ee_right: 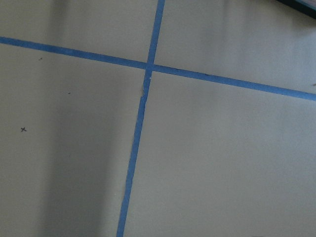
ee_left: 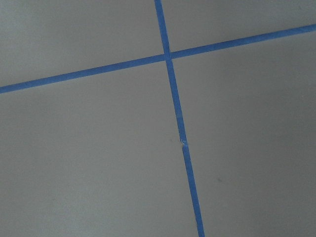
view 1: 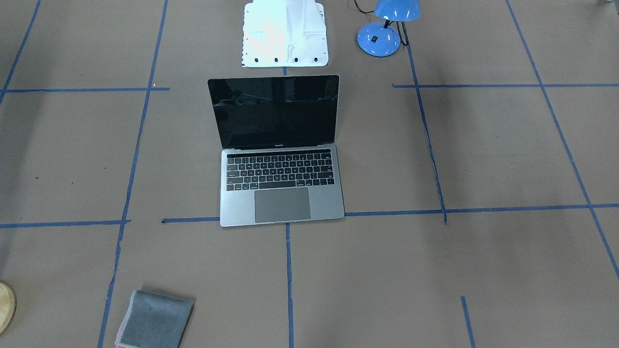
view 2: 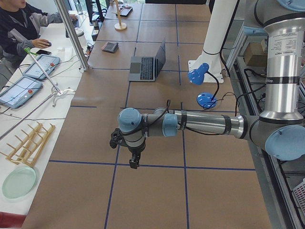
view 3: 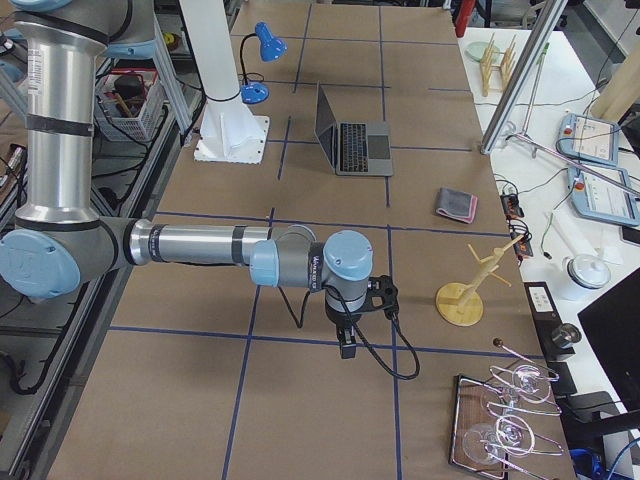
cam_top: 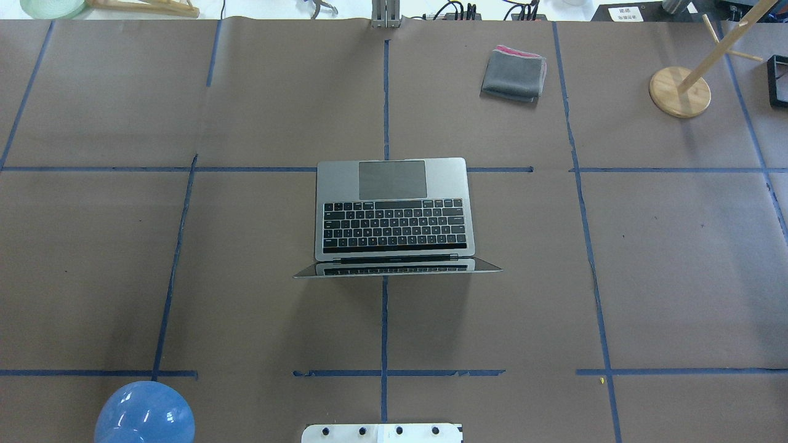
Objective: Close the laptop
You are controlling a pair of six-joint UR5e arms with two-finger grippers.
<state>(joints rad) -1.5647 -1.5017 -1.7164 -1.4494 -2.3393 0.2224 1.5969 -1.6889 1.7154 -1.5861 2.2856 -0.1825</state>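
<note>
laptop (view 1: 282, 183) is sitting lid-up at centre frame | left gripper (view 2: 134, 163) is hanging over the table (view 2: 157, 195), lower middle of left side view, finger gap: can't tell | right gripper (view 3: 347, 346) is hanging lower middle too, can't tell either

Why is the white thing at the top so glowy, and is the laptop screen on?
Exterior front-facing view: the white robot base plate is overexposed, washing out its detail; the glossy black screen of the thin silver-grey laptop is dark, with only faint reflections. Overhead exterior view: the round blue lamp shade carries small white glare spots.
</note>
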